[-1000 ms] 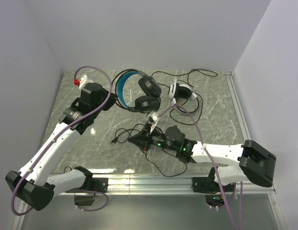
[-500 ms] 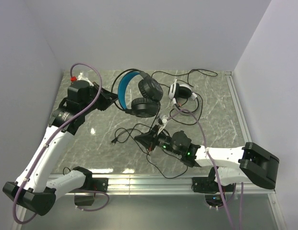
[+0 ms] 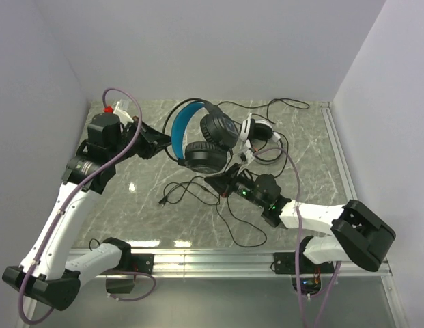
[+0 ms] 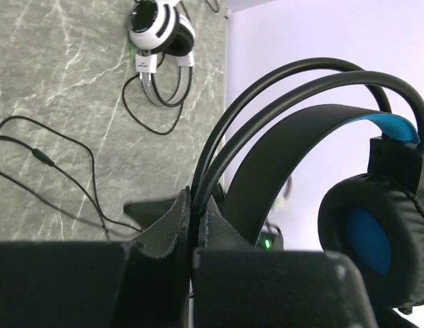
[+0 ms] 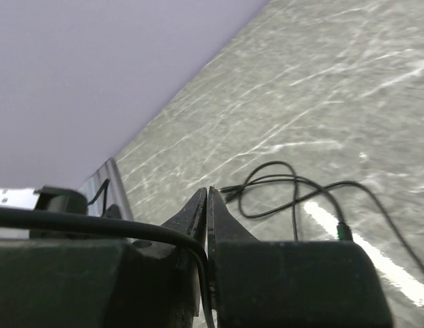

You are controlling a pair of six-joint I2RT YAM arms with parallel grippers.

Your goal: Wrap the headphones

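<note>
Clamping the blue-banded black headset [image 3: 205,156] aloft, left pincer [image 4: 193,208] is closed; right pincer [image 5: 207,198] nips cable [image 5: 82,224].

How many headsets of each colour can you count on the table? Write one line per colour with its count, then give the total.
black headset with blue headband: 1
white headset with black ear pads: 1
Total: 2
</note>
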